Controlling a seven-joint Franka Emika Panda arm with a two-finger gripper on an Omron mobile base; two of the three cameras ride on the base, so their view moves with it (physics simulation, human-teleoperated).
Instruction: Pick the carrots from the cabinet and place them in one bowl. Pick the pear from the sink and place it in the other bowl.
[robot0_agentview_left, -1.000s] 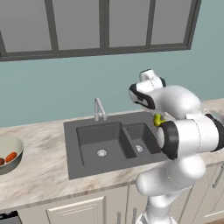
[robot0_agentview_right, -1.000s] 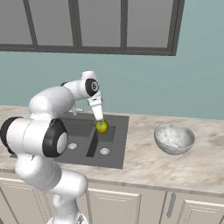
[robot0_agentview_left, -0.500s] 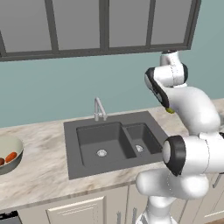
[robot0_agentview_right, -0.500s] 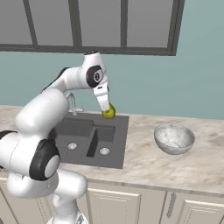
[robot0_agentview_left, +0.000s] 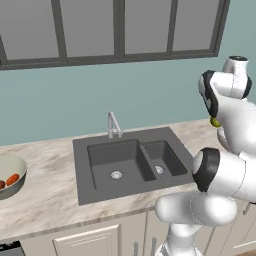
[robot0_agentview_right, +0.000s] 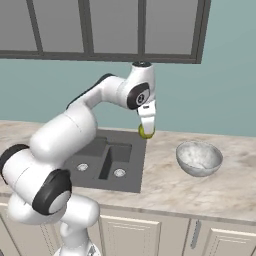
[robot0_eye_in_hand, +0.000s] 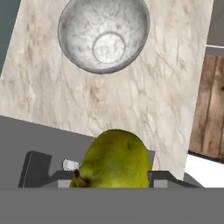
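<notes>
My gripper (robot0_agentview_right: 146, 131) is shut on the yellow-green pear (robot0_agentview_right: 145, 132), holding it in the air over the right rim of the dark sink (robot0_agentview_right: 136, 170). Looking down along the hand, the pear (robot0_eye_in_hand: 116, 159) sits between the fingers, and the greyish silvery bowl (robot0_eye_in_hand: 74, 26) lies ahead on the marble counter. That bowl (robot0_agentview_right: 200, 167) stands to the right of the pear with nothing in it. At the far left, two orange carrots (robot0_agentview_left: 12, 179) lie in the cream-interior bowl (robot0_agentview_left: 12, 165). The cabinet is below the counter.
A chrome faucet (robot0_agentview_left: 114, 124) rises behind the sink (robot0_agentview_left: 82, 175). Dark-framed windows run along the teal wall above. The counter's front edge drops to beige cupboards, and wooden floor (robot0_eye_in_hand: 210, 109) shows past the counter's end.
The arm has swung right and risen with the pear, from over the sink basin to above the sink's right rim, nearer the silvery bowl.
</notes>
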